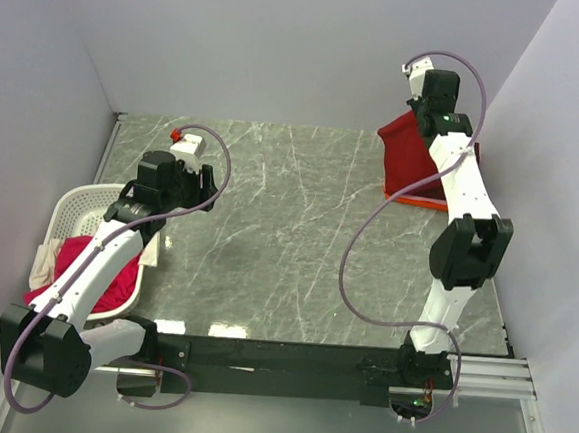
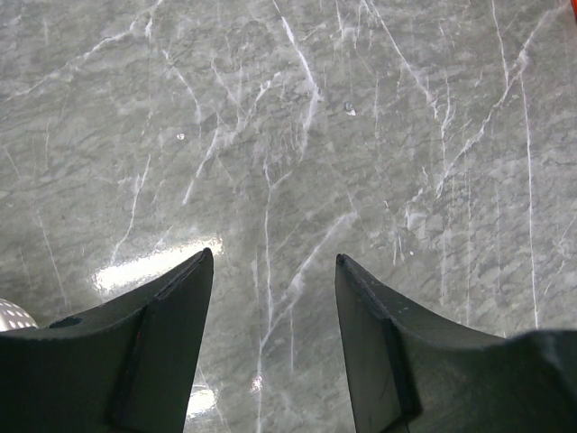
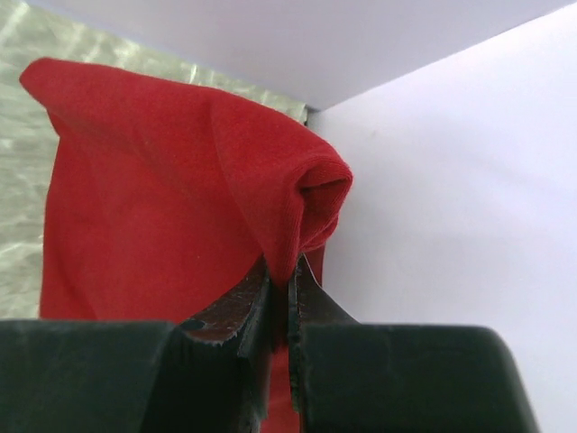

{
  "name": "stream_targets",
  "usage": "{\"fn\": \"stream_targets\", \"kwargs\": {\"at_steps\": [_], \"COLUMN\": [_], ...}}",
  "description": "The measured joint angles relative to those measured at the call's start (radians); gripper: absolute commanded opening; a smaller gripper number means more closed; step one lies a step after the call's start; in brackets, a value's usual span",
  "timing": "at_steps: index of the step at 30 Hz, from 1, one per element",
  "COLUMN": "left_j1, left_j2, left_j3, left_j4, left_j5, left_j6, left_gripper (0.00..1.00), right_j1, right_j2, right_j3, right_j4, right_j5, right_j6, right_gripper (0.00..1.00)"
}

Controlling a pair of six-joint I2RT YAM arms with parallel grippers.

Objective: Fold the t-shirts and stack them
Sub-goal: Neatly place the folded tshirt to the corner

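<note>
Red t-shirt (image 3: pixel 153 198) sits clamped in your right gripper (image 3: pixel 281 293), bunched just beyond its tips; your left gripper (image 2: pixel 273 271) gapes, holding nothing, above the table (image 2: pixel 361 135).

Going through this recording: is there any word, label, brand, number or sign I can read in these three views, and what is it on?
No text can be read in any view.
The red t-shirt pinched in the right gripper: plain cloth, no print or tag showing.
The open left gripper: plain black fingers.
The white basket, the magenta shirt in it and the marble table: no marking visible.
</note>
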Motion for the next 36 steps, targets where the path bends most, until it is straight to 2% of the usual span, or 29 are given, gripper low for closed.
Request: {"fn": "stream_targets", "kwargs": {"at_steps": [8, 17, 18, 19, 21, 22, 23, 25, 31, 33, 36], "left_j1": [0.0, 0.0, 0.0, 0.0, 0.0, 0.0, 0.0, 0.0, 0.0, 0.0, 0.0], "left_j2": [0.0, 0.0, 0.0, 0.0, 0.0, 0.0, 0.0, 0.0, 0.0, 0.0, 0.0], "left_j3": [0.0, 0.0, 0.0, 0.0, 0.0, 0.0, 0.0, 0.0, 0.0, 0.0, 0.0], "left_j4": [0.0, 0.0, 0.0, 0.0, 0.0, 0.0, 0.0, 0.0, 0.0, 0.0, 0.0], "left_j5": [0.0, 0.0, 0.0, 0.0, 0.0, 0.0, -0.002, -0.008, -0.025, -0.029, -0.036], "left_j6": [0.0, 0.001, 0.001, 0.001, 0.001, 0.001, 0.001, 0.001, 0.008, 0.008, 0.007], "left_gripper": [0.62, 0.62, 0.62, 0.62, 0.62, 0.62, 0.62, 0.62, 0.62, 0.62, 0.63], "right_j1": [-0.058, -0.074, -0.074, -0.074, -0.072, -0.074, -0.077, -0.085, -0.103, -0.099, -0.094], "right_j2": [0.15, 0.2, 0.207, 0.22, 0.256, 0.279, 0.304, 0.345, 0.385, 0.352, 0.254], "right_j3": [0.054, 0.067, 0.067, 0.067, 0.067, 0.067, 0.067, 0.067, 0.068, 0.069, 0.05], "right_j4": [0.031, 0.142, 0.158, 0.179, 0.227, 0.248, 0.272, 0.304, 0.276, 0.211, 0.092], "right_j5": [0.011, 0.129, 0.146, 0.171, 0.227, 0.254, 0.282, 0.327, 0.367, 0.303, 0.108], "right_j6": [-0.033, -0.106, -0.118, -0.132, -0.169, -0.183, -0.198, -0.224, -0.19, -0.131, -0.043], "right_gripper": [0.0, 0.0, 0.1, 0.42, 0.58, 0.69, 0.74, 0.78, 0.78, 0.78, 0.8]}}
